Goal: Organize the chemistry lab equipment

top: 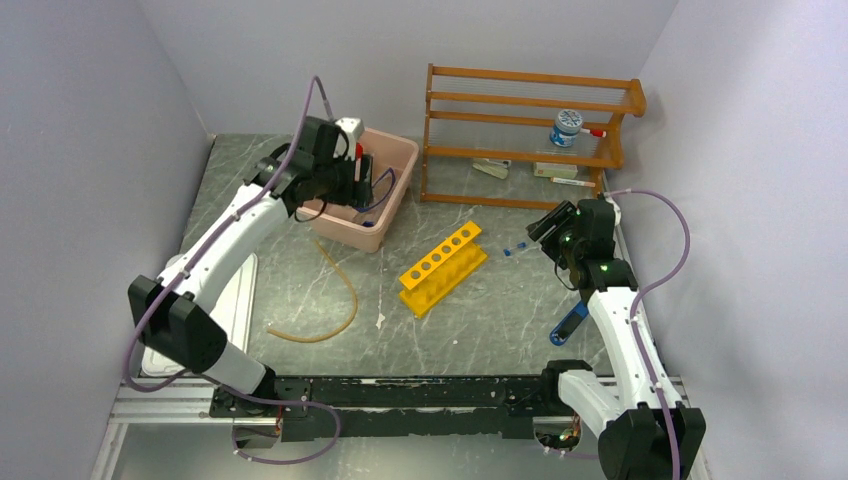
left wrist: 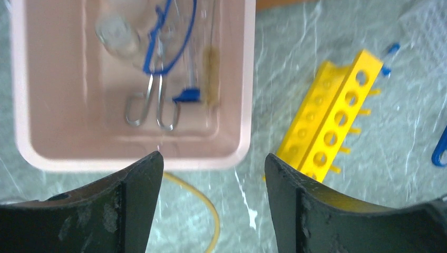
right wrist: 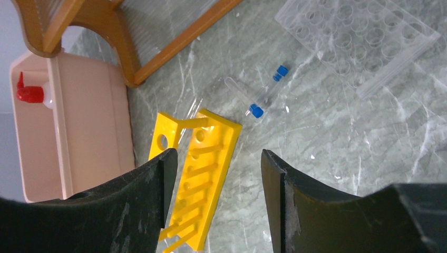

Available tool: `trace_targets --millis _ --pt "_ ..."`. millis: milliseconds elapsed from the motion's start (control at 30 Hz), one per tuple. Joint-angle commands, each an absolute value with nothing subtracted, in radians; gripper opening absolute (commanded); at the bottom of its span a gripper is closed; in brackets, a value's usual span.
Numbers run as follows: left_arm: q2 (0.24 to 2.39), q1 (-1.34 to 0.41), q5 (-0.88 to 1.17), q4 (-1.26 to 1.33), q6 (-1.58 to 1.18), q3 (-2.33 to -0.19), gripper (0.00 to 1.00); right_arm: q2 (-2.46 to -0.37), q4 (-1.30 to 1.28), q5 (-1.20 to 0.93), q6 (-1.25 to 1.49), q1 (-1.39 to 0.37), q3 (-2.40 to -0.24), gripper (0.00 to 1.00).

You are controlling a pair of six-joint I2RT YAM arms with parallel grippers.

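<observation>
- Left gripper [left wrist: 213, 158]: I have it hanging above the near rim of the pink tub [left wrist: 243, 105], jaws spread wide with nothing between them. I read the tub as the collecting place, which is why the arm stands there.
- Tub contents: metal tongs [left wrist: 153, 105], blue-framed goggles [left wrist: 176, 50] and a tiny clear beaker [left wrist: 113, 34] lie on the floor of the tub. The red-capped squeeze bottle [right wrist: 30, 94] stands at its far end, upright as far as I can tell.
- Right gripper [right wrist: 219, 153]: its jaws are parted and empty, and it hovers above the table [top: 500, 310], to the right of the yellow holed rack [right wrist: 208, 168]. From there it faces the blue-capped tubes [right wrist: 256, 110].
- Those tubes lie flat just beyond the rack, between it and a clear well plate [right wrist: 358, 37]. In my judgement they are the right arm's likely next pick.
- The rack stands upright, so I judge it needs no righting before a tube can stand in it.
- Tan tubing [top: 345, 295] curls loose on the table near the tub, not yet gathered.
</observation>
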State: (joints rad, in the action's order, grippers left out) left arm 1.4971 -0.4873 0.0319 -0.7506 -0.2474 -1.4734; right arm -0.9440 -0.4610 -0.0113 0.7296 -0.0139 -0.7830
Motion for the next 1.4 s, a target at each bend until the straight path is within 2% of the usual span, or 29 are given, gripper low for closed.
trace_targets --millis 0,267,467,567,767,967,1233,1367 --pt "1.417 -0.533 0.054 -0.838 -0.321 -1.349 0.71 -0.938 -0.453 -0.031 0.712 -0.006 -0.766 0.63" --pt "1.283 -0.621 0.029 -0.812 -0.45 -1.015 0.69 -0.901 -0.455 -0.036 0.729 -0.006 -0.723 0.62" --pt "1.265 -0.637 -0.036 -0.677 -0.501 -0.84 0.56 -0.885 -0.458 -0.047 0.742 -0.006 -0.694 0.62" --pt "1.298 -0.658 -0.044 -0.652 -0.518 -0.821 0.5 -0.879 -0.465 -0.048 0.743 -0.006 -0.694 0.61" --pt "1.325 -0.719 -0.099 -0.541 -0.542 -0.732 0.46 -0.873 -0.472 -0.04 0.734 -0.005 -0.693 0.61" --pt "1.372 -0.733 -0.152 -0.486 -0.542 -0.701 0.49 -0.872 -0.468 -0.047 0.732 -0.006 -0.689 0.61" --pt "1.421 -0.77 -0.213 -0.484 -0.583 -0.668 0.37 -0.882 -0.45 -0.054 0.731 -0.005 -0.696 0.61" --pt "1.45 -0.805 -0.222 -0.48 -0.597 -0.652 0.35 -0.889 -0.44 -0.056 0.734 -0.005 -0.697 0.61"
